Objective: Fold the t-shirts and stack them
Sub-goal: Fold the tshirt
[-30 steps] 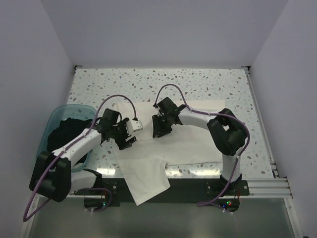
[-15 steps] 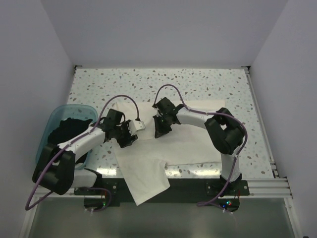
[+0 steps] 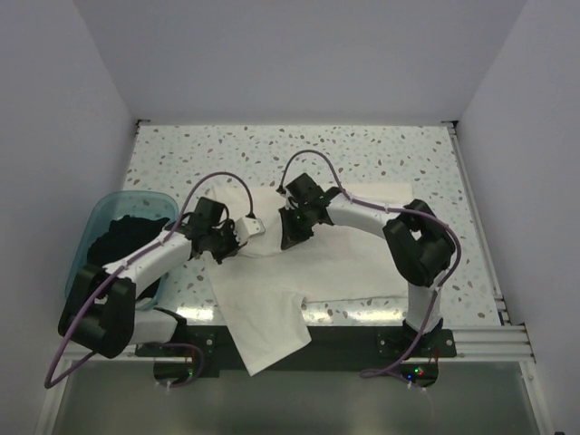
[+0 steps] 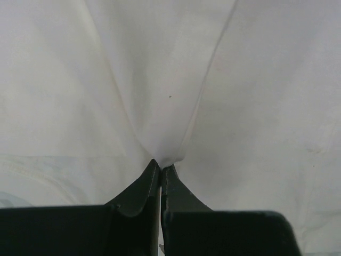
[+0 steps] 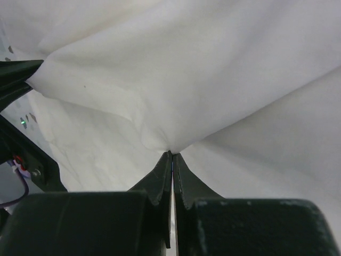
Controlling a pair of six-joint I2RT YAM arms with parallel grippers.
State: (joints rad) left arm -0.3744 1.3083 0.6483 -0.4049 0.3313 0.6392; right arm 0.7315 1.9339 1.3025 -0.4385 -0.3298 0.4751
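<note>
Two pinches on one cloth: the left gripper (image 4: 161, 169) has its fingers pressed together on a small peak of the white t-shirt (image 3: 317, 267), and the right gripper (image 5: 171, 158) is likewise clamped on a tuck of that shirt, with nothing else between either pair. From above, the two sets of tips sit close, side by side on a 9-to-3 line. The left one is near the shirt's 9 o'clock edge, the right one further in toward the middle. In the right wrist view a taut ridge of cloth runs from its tips out to 10 o'clock, where the other arm's dark fingers (image 5: 13, 80) hold the end. Outward from the pinches, most of the shirt lies toward 3 to 5 o'clock, flat on the speckled table (image 3: 381, 149), with one flap hanging off the near edge at 6 o'clock. Its long axis reads roughly 9-to-3, a judgement only; no print is in sight. Further out, the black t-shirt (image 3: 122, 243) sits bunched in the teal tub (image 3: 107, 201) at 9 o'clock, nearer the left arm. The likely next move releases the pinched edge about where it is, so both grippers would need to open.
</note>
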